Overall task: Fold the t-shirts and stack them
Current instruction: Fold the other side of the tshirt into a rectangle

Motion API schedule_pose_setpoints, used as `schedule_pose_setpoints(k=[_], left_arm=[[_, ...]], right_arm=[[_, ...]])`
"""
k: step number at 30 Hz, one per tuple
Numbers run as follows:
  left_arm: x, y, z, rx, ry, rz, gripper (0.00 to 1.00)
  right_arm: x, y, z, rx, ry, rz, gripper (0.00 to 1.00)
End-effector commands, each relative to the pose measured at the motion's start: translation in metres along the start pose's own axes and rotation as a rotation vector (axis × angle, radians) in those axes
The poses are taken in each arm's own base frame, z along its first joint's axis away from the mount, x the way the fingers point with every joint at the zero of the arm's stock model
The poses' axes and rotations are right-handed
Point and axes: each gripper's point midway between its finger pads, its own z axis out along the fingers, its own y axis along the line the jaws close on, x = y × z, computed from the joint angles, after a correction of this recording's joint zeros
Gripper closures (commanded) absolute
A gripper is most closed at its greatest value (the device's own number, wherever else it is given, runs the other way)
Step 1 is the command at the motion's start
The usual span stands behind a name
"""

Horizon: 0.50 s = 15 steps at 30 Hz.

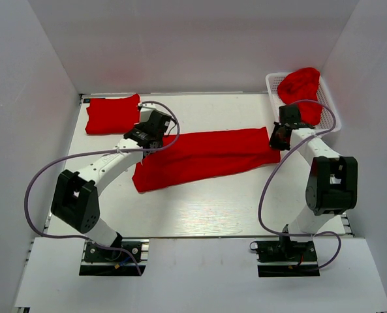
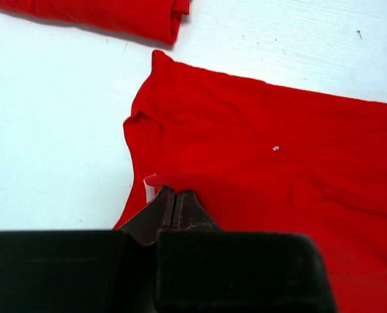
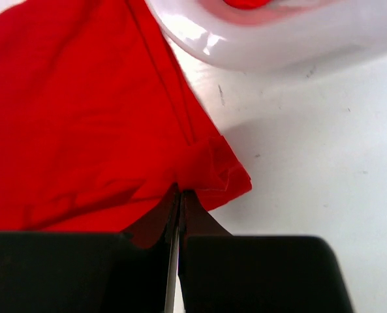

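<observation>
Top external view: you have the white table (image 1: pixel 200 208) with one spread t-shirt (image 1: pixel 206 156) lying as a long red band across its middle, from near-left to far-right. The white lattice basket (image 1: pixel 271 83) sits at the far right corner, and a crumpled t-shirt (image 1: pixel 299 85) is heaped inside it. A folded t-shirt (image 1: pixel 111 114) lies flat at the far left, apart from the spread one. Your left gripper (image 1: pixel 147 145) is at the band's far left corner. Left wrist view shows its jaws pinched together on the cloth edge, beside a small white label (image 2: pixel 149 189). Your right gripper (image 1: pixel 277 139) is at the band's right end, just beside the basket. Right wrist view shows its jaws closed on the bunched corner of the cloth.
</observation>
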Motion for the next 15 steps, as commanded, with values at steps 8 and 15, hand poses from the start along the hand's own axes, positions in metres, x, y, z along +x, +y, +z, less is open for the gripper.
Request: schedule_pose_setpoints(k=[8, 15], left_arm=[[-0.008, -0.012, 0.038, 0.024, 0.011, 0.015, 1.0], [0.0, -0.008, 0.073, -0.024, 0.052, 0.009, 1.0]], right_arm=[[-0.051, 0.022, 0.006, -0.062, -0.094, -0.057, 1.0], [-0.051, 0.023, 0.029, -0.033, -0.06, -0.073, 1.0]])
